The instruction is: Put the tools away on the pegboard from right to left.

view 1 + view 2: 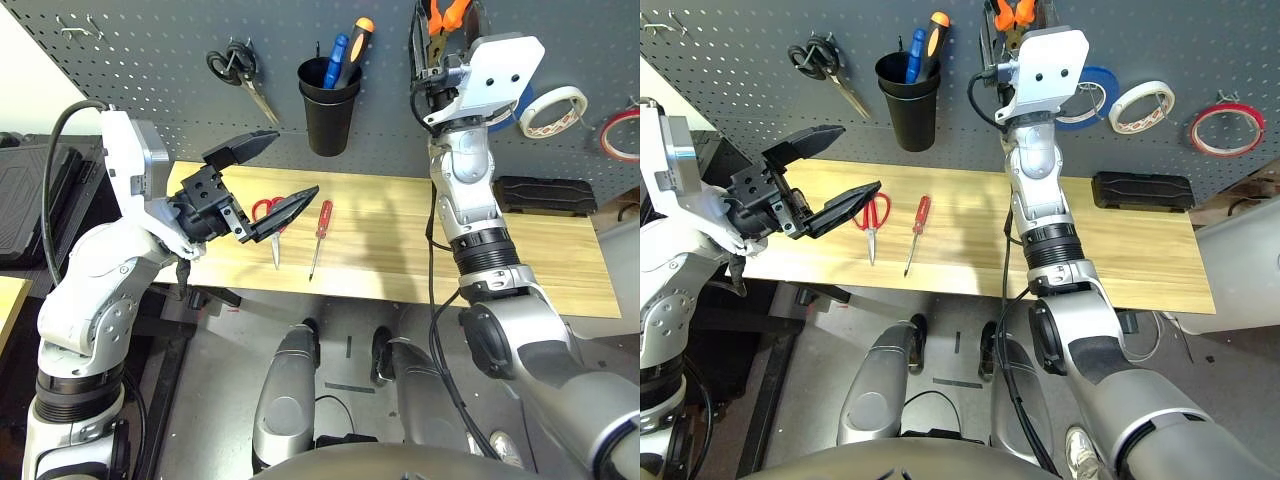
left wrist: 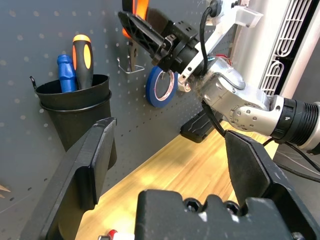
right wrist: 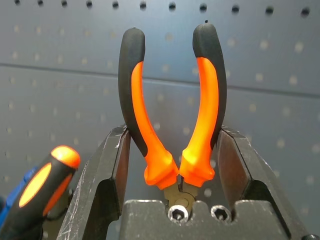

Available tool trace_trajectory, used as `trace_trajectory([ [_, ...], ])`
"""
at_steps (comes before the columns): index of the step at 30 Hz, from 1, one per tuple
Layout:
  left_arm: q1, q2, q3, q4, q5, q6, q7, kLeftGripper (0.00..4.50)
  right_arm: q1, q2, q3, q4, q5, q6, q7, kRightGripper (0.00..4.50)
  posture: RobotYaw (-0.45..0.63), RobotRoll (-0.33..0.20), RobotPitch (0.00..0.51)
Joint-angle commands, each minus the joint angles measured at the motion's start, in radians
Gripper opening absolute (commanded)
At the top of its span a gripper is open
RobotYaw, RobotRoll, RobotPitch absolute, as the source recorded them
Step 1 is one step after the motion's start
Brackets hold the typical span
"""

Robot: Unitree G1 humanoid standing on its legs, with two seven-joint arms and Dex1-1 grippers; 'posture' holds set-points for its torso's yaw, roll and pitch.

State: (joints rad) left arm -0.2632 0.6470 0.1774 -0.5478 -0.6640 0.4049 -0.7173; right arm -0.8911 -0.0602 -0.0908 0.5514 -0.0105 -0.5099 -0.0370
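My right gripper (image 3: pixel 172 137) is raised against the pegboard (image 1: pixel 150 60) and shut on the orange-and-black pliers (image 3: pixel 141 115), whose handles point up between its fingers; a metal hook (image 2: pixel 131 66) sits just below them. The red tape ring (image 1: pixel 620 135) hangs at the board's far right. On the wooden table (image 1: pixel 400 260) lie the red-handled scissors (image 1: pixel 266 210) and, just right of them, the slim red-handled screwdriver (image 1: pixel 320 225). My left gripper (image 1: pixel 295 163) hovers wide open above the scissors, holding nothing.
A black cup (image 1: pixel 328 105) on the board holds a blue and an orange-and-black screwdriver. Black-handled scissors (image 1: pixel 235 70) hang left of it. Blue tape (image 1: pixel 1085 100) and white tape (image 1: pixel 552 110) hang right of the pliers. A black block (image 1: pixel 545 193) rests at the table's back right.
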Motion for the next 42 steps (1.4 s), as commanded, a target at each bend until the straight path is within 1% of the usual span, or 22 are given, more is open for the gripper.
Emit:
trace_trajectory([
  [1,0.016,0.007,0.0,-0.02,0.008,-0.005,-0.003,4.5,-0.012,-0.001,-0.019,0.052,0.024,0.004,-0.003,2.82,0.32,0.0,0.221],
  [7,0.019,0.008,0.002,-0.032,0.008,0.001,0.008,4.5,-0.022,0.0,-0.029,0.123,0.036,0.046,-0.022,2.82,0.33,0.0,0.22],
  [12,0.02,0.01,0.002,-0.036,0.005,0.002,0.015,4.5,-0.017,-0.005,-0.022,0.139,0.034,0.054,-0.021,2.82,0.33,0.0,0.22],
  [14,0.015,0.009,0.0,-0.035,0.004,0.003,0.017,4.5,-0.014,-0.008,-0.02,0.137,0.034,0.052,-0.013,3.56,0.33,0.0,0.222],
  [15,0.014,0.009,0.0,-0.035,0.004,0.004,0.018,4.5,-0.01,-0.011,-0.018,0.134,0.032,0.049,-0.008,3.79,0.33,0.0,0.223],
  [17,0.011,0.009,-0.002,-0.035,0.003,0.005,0.019,4.5,0.0,-0.017,-0.013,0.127,0.03,0.036,0.004,4.43,0.33,0.0,0.225],
  [18,0.01,0.009,-0.002,-0.035,0.003,0.005,0.02,4.5,0.007,-0.02,-0.011,0.121,0.029,0.025,0.009,4.47,0.33,0.0,0.225],
  [26,0.0,0.007,-0.009,-0.032,0.0,0.008,0.023,4.5,0.081,-0.046,0.031,0.052,0.0,-0.075,0.076,4.47,0.32,0.0,0.226],
  [34,0.005,0.006,-0.016,-0.026,0.017,0.004,0.025,4.5,0.211,-0.087,0.051,-0.044,-0.003,-0.231,0.142,4.47,0.32,0.0,0.228],
  [42,0.003,0.002,-0.025,-0.017,0.031,0.005,0.024,4.5,0.292,-0.104,0.037,-0.105,-0.005,-0.219,0.147,4.47,0.31,0.0,0.232],
])
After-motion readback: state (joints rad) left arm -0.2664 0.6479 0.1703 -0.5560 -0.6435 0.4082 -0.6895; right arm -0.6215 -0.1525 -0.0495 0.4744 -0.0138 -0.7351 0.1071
